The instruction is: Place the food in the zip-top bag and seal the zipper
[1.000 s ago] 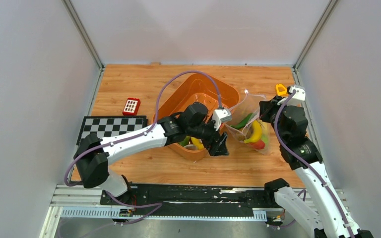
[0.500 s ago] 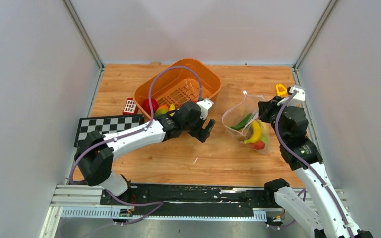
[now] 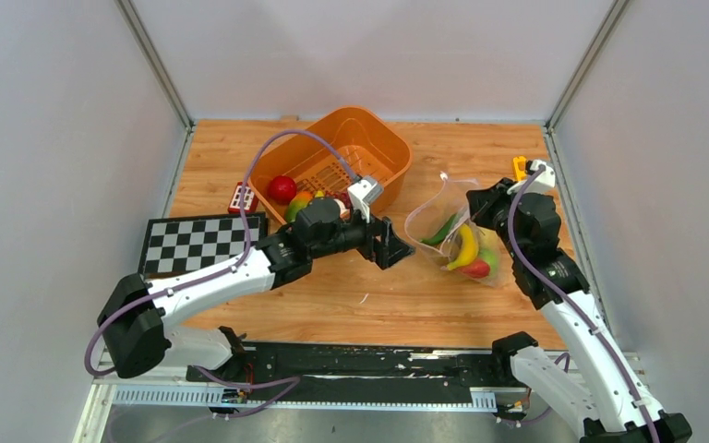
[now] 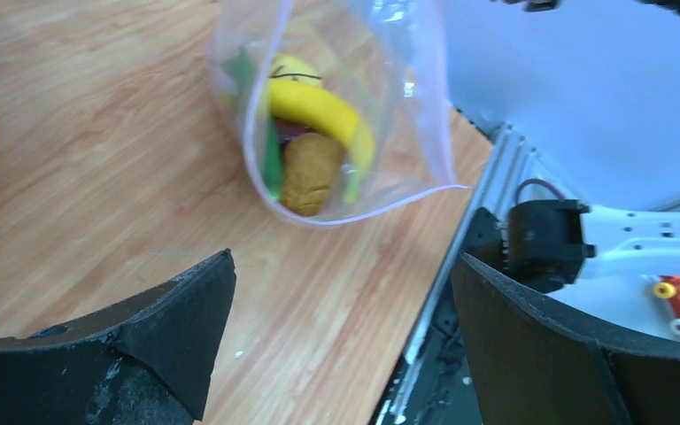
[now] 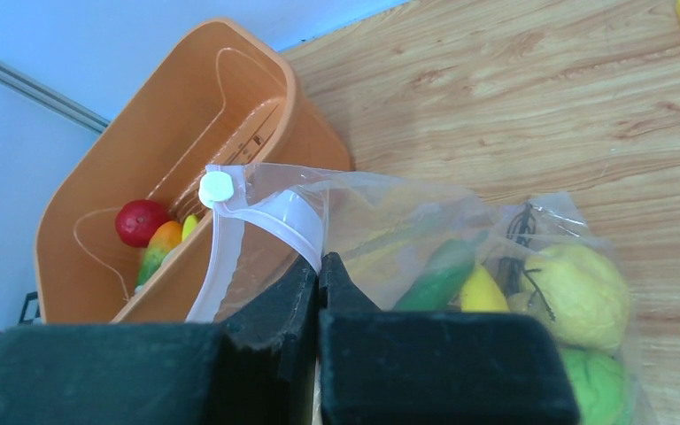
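One grey-walled wooden tabletop [image 3: 351, 305]; left end effector [image 4: 345, 336] wide, empty; right end effector [image 5: 319, 274] pinches zip-top bag [image 5: 407, 221].

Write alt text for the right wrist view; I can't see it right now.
The right gripper is shut on the mouth edge of the zip-top bag, which holds yellow and green food. Behind it, the orange basket holds a red fruit.
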Controlling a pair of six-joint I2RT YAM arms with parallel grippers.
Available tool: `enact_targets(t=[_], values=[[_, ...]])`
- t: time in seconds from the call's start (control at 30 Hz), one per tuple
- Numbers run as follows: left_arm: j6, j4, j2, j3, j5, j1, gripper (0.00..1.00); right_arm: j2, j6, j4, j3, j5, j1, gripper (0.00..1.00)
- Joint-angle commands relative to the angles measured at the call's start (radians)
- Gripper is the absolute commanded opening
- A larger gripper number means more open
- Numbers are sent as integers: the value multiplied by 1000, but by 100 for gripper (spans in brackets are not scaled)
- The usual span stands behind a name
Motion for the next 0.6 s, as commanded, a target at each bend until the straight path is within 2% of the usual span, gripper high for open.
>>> enact_targets(t=[0.0,0.2,0.3,0.57], values=[[-109,77,2,12,-16,-54,97,26,117,86,0,-14,-3,0],[-179,80,62,49,-42,-108,95,71,180,106,26,-35,-3,0],[-171,3,114,129,-77,-132,94,94,188,106,42,-65,-2,0],[-209,-26,229,229,-129,-135,90,106,174,92,64,-106,5,0]])
